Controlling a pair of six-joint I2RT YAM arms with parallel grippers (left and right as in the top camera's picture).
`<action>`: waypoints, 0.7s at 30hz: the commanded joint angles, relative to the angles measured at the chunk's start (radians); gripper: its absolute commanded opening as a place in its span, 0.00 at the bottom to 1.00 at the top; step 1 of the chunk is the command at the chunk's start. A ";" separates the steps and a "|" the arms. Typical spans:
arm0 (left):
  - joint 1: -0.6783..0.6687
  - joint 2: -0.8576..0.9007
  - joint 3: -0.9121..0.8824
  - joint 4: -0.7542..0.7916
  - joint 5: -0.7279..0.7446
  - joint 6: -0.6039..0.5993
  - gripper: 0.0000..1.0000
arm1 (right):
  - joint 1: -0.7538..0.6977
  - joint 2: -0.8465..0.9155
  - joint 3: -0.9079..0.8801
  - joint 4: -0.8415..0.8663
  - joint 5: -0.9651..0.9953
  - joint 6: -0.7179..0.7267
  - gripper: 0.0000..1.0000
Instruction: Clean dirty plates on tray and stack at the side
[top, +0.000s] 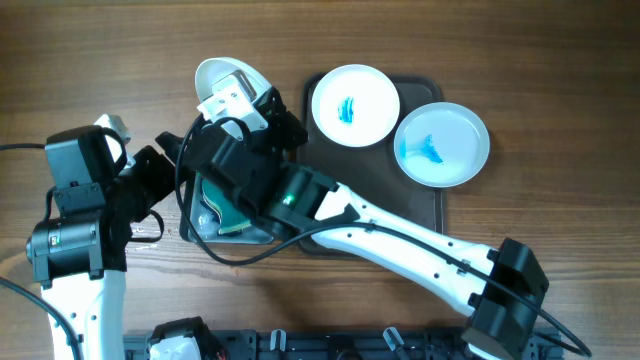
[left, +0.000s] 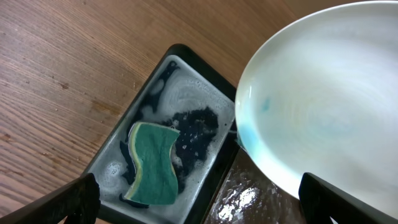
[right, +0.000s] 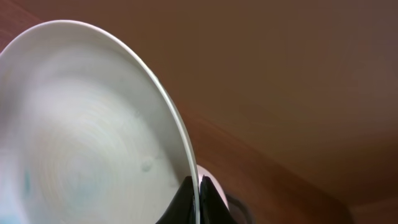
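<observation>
White plate (top: 222, 78), tilted, held above table (top: 560, 60) just left of tray (top: 425, 215), on far side of tub (left: 193, 99). We see faint blue smear near its rim. Right gripper (right: 199, 186) pinches plate rim, jaws closed on it. Left gripper (left: 199, 186) spread wide, holding nothing, over tub. Green sponge (left: 152, 165) lies in tub's suds. On tray: second plate (top: 355, 105) far left, third plate (top: 442, 145) to its right, both blue-stained.
</observation>
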 joint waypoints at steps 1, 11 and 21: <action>0.007 -0.006 0.016 0.000 0.016 0.005 1.00 | 0.010 -0.024 0.026 0.011 0.081 -0.053 0.04; 0.007 -0.006 0.016 0.000 0.016 0.005 1.00 | 0.010 -0.024 0.026 0.019 0.081 -0.074 0.04; 0.007 -0.006 0.016 0.000 0.016 0.005 1.00 | 0.010 -0.024 0.026 0.024 0.081 -0.076 0.04</action>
